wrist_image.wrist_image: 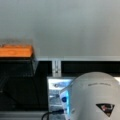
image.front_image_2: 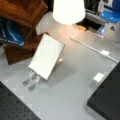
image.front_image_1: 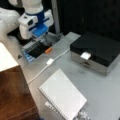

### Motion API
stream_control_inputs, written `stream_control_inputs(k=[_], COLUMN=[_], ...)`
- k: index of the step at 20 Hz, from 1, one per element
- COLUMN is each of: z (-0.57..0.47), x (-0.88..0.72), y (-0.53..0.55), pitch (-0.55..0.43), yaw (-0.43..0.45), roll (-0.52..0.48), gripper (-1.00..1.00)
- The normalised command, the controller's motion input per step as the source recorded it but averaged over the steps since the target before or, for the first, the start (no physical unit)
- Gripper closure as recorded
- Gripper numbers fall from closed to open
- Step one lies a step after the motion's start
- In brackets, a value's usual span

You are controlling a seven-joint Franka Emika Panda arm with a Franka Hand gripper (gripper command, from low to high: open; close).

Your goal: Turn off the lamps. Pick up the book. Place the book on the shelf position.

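The gripper [image.front_image_1: 41, 37] hangs at the upper left of a front view, low over an orange switch [image.front_image_1: 48, 50] at the edge of a dark tray, well apart from everything else; whether its fingers are spread or closed I cannot tell. A lamp [image.front_image_2: 68, 10] at the top of a front view glows bright, so the lamps look not yet turned off. The book [image.front_image_1: 62, 94] lies untouched on the grey table [image.front_image_1: 105, 92], lower centre, just beside the brown shelf block [image.front_image_1: 13, 96] at the lower left, whose top carries no book. By this showing, all three steps remain.
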Motion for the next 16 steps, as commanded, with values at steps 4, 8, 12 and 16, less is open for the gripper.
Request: stream_control_inputs(k=[4, 8, 12, 16], z=[-0.09, -0.13, -0.15, -0.15], x=[-0.08, -0.05, -0.09, -0.09], y=[0.30, 0.27, 0.23, 0.18], pitch=[-0.101, -0.114, -0.108, -0.103], yaw=[-0.071, -0.054, -0.046, -0.045], roll=[0.062, 0.006, -0.031, -0.060], gripper=[1.00, 1.00, 1.00, 1.00])
